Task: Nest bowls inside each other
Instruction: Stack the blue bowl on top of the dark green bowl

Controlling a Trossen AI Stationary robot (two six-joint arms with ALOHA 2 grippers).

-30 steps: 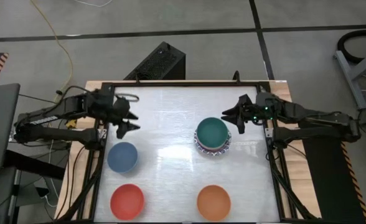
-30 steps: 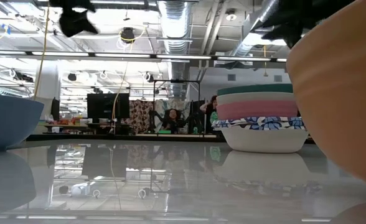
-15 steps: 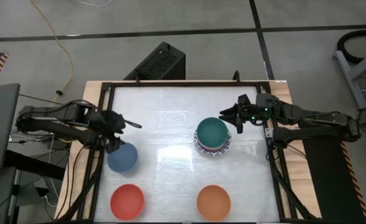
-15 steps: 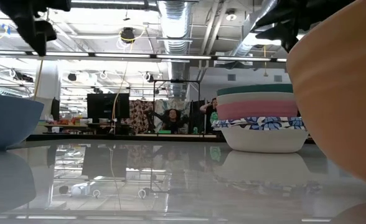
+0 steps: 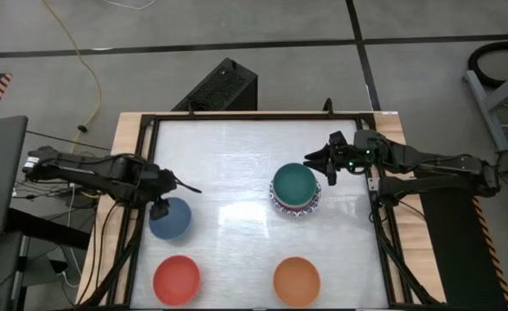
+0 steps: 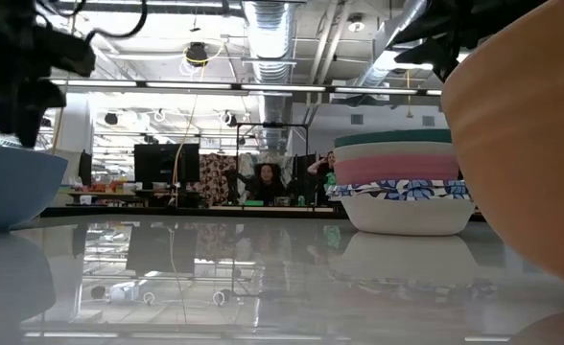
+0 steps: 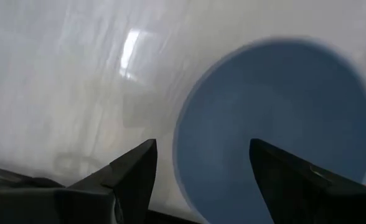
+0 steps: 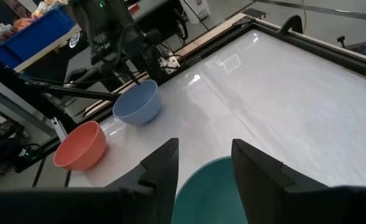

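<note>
A blue bowl [image 5: 171, 219] stands on its base at the table's left. My left gripper [image 5: 161, 206] hangs open just above its far-left rim, pointing steeply down; in the left wrist view [image 7: 201, 183] one finger is over the table and the other over the bowl's hollow [image 7: 276, 124]. At the centre right, a green bowl [image 5: 295, 184] tops a stack [image 6: 402, 182] of a pale bowl, a pink one and a blue-and-white patterned one. My right gripper [image 5: 319, 166] hovers open beyond the stack's far-right side, with nothing between its fingers [image 8: 201, 171].
A red bowl [image 5: 176, 279] sits near the front left and an orange bowl [image 5: 296, 281] near the front centre; the latter fills the right of the low view [image 6: 522, 125]. A black frame [image 5: 254, 116] rims the white table.
My left gripper has swung toward the table's near edge and come down over the blue bowl, tipping from a slant to pointing steeply down. Its fingers have stayed apart.
</note>
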